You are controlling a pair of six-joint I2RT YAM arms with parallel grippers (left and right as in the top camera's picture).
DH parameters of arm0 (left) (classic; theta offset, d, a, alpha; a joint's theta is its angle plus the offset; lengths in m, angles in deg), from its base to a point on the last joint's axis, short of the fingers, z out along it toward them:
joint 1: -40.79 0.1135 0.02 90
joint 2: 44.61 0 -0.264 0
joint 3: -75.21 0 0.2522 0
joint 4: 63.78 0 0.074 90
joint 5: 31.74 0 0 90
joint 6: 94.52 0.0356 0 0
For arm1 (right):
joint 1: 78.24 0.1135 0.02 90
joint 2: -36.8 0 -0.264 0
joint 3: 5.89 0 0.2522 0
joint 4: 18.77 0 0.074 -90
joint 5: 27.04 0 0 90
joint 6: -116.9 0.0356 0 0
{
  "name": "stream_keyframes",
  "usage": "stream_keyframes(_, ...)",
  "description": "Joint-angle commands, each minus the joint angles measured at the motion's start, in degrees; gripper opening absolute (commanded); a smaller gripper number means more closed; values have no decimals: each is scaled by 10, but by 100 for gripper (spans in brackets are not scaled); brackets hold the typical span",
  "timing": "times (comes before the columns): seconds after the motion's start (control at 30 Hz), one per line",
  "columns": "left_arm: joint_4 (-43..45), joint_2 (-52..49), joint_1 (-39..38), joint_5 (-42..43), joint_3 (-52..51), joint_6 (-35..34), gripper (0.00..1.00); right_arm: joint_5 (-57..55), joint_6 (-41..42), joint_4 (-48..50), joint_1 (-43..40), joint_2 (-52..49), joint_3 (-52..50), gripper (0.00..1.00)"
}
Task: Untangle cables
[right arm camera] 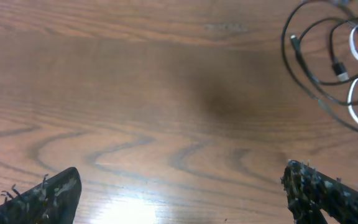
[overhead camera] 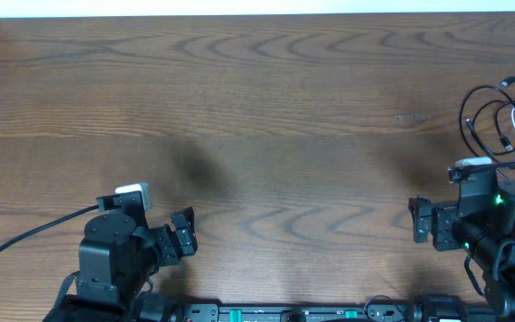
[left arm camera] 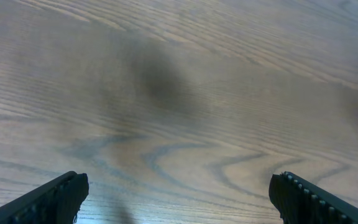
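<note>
The cables lie in a loose tangle at the table's far right edge. Thin black loops [overhead camera: 466, 116] overlap white loops [overhead camera: 513, 116], partly cut off by the frame. In the right wrist view the black cords with a small plug [right arm camera: 339, 67] and the white loops [right arm camera: 352, 99] sit at the upper right. My right gripper [overhead camera: 417, 221] [right arm camera: 182, 193] is open, just short and left of the tangle, holding nothing. Near the front left edge, my left gripper [overhead camera: 186, 234] [left arm camera: 179, 199] is open over bare wood, far from the cables.
The wooden table [overhead camera: 257, 107] stretches between the arms. A thick black arm cable [overhead camera: 25, 237] trails off the left arm toward the left edge. The table's far edge meets a white strip at the top.
</note>
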Motion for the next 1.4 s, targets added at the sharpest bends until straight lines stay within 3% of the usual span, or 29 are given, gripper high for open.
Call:
stream_keyframes(0.0, 1, 2, -3, -7, -4, 6, 98, -14, -31, 28, 1, 27, -3, 99)
stream_keyframes(0.2, 1, 2, -3, -7, -4, 6, 98, -14, -67, 165, 1, 90, -34, 99)
stream_keyframes(0.47, 1, 2, -3, -7, -4, 6, 98, -12, -66, 325, 1, 228, -157, 99)
stream_keyframes(0.9, 1, 2, -3, -7, -4, 6, 98, -14, 8, 525, 0, 391, -382, 99)
stream_keyframes(1.37, 1, 2, -3, -7, -4, 6, 98, -59, 111, 665, -2, 394, -522, 99)
